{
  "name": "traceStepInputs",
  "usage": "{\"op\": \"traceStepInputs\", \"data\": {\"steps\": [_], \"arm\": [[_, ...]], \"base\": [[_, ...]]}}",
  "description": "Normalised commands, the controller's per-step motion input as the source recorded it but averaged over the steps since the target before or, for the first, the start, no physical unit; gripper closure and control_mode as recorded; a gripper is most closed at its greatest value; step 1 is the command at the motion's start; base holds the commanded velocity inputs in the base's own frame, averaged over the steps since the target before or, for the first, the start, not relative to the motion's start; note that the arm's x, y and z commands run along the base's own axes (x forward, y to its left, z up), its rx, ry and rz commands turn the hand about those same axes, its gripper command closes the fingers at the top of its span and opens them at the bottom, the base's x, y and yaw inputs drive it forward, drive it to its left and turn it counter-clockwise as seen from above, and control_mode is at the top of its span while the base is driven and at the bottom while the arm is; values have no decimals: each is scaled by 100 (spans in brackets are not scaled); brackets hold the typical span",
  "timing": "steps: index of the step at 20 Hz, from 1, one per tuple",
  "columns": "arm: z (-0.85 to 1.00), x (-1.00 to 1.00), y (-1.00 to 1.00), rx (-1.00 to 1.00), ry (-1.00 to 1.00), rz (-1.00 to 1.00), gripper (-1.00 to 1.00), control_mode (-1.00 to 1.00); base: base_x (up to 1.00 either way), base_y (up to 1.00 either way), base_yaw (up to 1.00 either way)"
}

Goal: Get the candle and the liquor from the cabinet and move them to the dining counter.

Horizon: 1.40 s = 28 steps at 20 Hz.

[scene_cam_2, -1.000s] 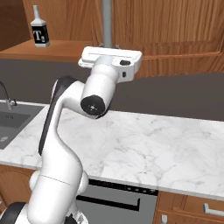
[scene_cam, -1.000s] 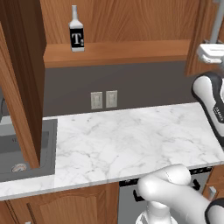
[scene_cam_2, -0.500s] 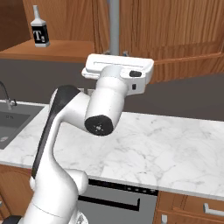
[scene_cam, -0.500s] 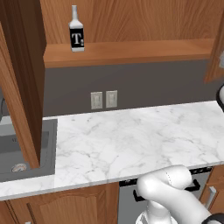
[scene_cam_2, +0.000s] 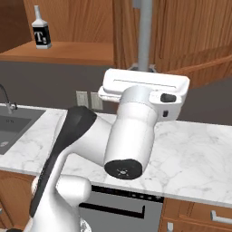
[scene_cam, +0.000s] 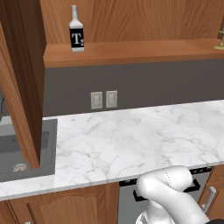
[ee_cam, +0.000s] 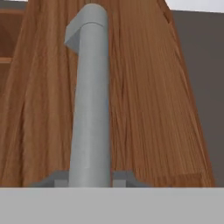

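- Kitchen: marble worktop [scene_cam: 131, 140] with sink [scene_cam: 17, 151].
- Wooden wall cabinet [scene_cam: 131, 26]; wall sockets [scene_cam: 104, 99].
- Built-in appliance [scene_cam_2: 120, 210] under worktop.

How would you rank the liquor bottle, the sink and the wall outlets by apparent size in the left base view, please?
1. Sink, though partly hidden by the cabinet door.
2. Liquor bottle.
3. Wall outlets. The pair looks close to the bottle, which stands farther forward, so that order is unsure.

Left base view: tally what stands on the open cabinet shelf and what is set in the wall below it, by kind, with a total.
Liquor bottle: 1
Candle, at the frame's right edge: 1
Wall outlet plates: 2
Total: 4
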Motion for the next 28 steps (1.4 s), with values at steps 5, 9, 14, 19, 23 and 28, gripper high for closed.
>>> {"op": "traceStepInputs", "data": {"steps": [5,9,14,19,23,28], "arm": [[0,-79,-59,0,1,0,100,-100],[0,-58,-31,0,0,0,100,-100],[0,-25,0,0,0,0,100,-100],[0,-24,0,0,0,0,-100,-100],[0,-24,0,0,0,0,-100,-100],[0,-58,0,0,0,0,-100,-100]], "base": [[0,0,0],[0,0,0],[0,0,0],[0,0,0],[0,0,0],[0,0,0]]}}
